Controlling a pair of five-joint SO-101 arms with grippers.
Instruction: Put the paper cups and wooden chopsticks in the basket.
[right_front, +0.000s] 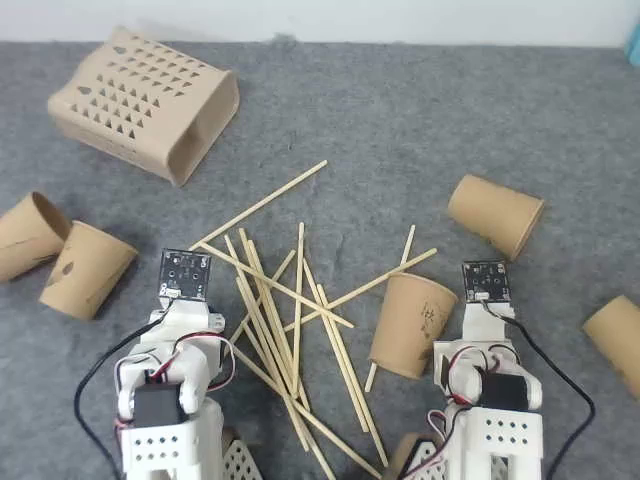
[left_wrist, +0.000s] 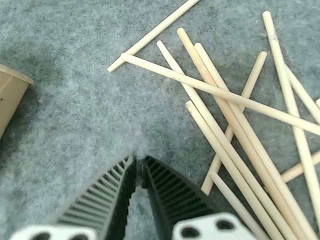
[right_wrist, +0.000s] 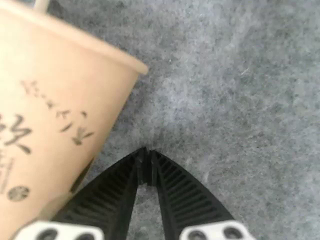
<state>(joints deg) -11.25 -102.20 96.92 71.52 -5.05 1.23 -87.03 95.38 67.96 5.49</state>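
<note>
Several wooden chopsticks (right_front: 285, 315) lie scattered in a heap at the table's middle, seen close in the left wrist view as chopsticks (left_wrist: 235, 115). A beige perforated basket (right_front: 145, 100) lies on its side at the far left. Brown paper cups lie around: two at the left (right_front: 88, 270) (right_front: 25, 235), one between the arms (right_front: 412, 325), one at the far right (right_front: 495, 215), one at the right edge (right_front: 618, 340). My left gripper (left_wrist: 139, 162) is shut, empty, just left of the heap. My right gripper (right_wrist: 146, 155) is shut, empty, beside the middle cup (right_wrist: 55, 120).
Grey carpet covers the table. Both arm bases stand at the near edge, left arm (right_front: 170, 400) and right arm (right_front: 490, 400). Open carpet lies between the basket and the far right cup.
</note>
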